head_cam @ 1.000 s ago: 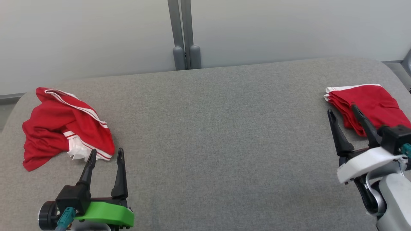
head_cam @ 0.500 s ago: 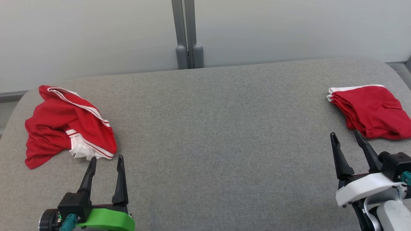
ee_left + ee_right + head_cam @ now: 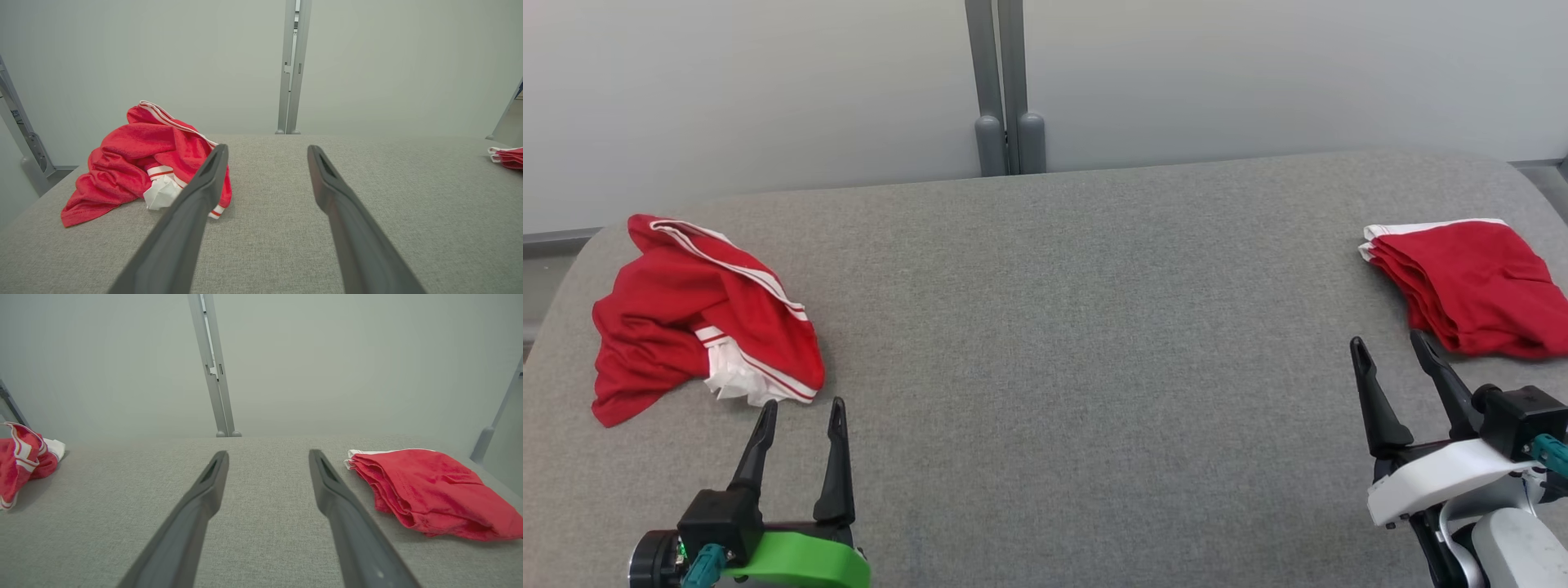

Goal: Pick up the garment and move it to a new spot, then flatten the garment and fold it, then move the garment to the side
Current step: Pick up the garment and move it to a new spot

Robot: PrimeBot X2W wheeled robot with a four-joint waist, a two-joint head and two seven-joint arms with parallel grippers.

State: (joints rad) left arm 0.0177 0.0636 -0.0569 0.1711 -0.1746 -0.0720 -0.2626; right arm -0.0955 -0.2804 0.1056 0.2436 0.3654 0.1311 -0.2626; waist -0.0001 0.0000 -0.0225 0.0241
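From my head, I see a big gray surface (image 3: 1054, 327). There are two red garments on it. The rumpled red garment (image 3: 707, 314), with white stripes, lies in a heap at the far left. The folded red garment (image 3: 1470, 286) lies flat at the far right edge. They are well apart, with bare gray between them. My left jaws stand wide and hold nothing. Their two dark fingers (image 3: 836, 465) point up, with one tip just beside the heap's near edge. My right jaws stand wide and hold nothing too. Their two fingers (image 3: 1372, 404) are near the folded garment's near edge, not on it. One gray post (image 3: 1005, 82) stands behind the surface, against a pale wall.

From my left wrist, my two fingers (image 3: 192, 208) are spread far apart. The left one stands in front of the near edge of the rumpled red garment (image 3: 135, 163). I cannot tell if it touches. The folded one (image 3: 508, 157) peeks in at the right edge. The post (image 3: 292, 69) is straight ahead.

From my right wrist, my two fingers (image 3: 339, 506) are spread wide over bare surface (image 3: 265, 486). The folded red garment (image 3: 429, 490) lies just to their right. The rumpled one (image 3: 20, 465) is far off at the left edge. The post (image 3: 212, 367) leans in the back.
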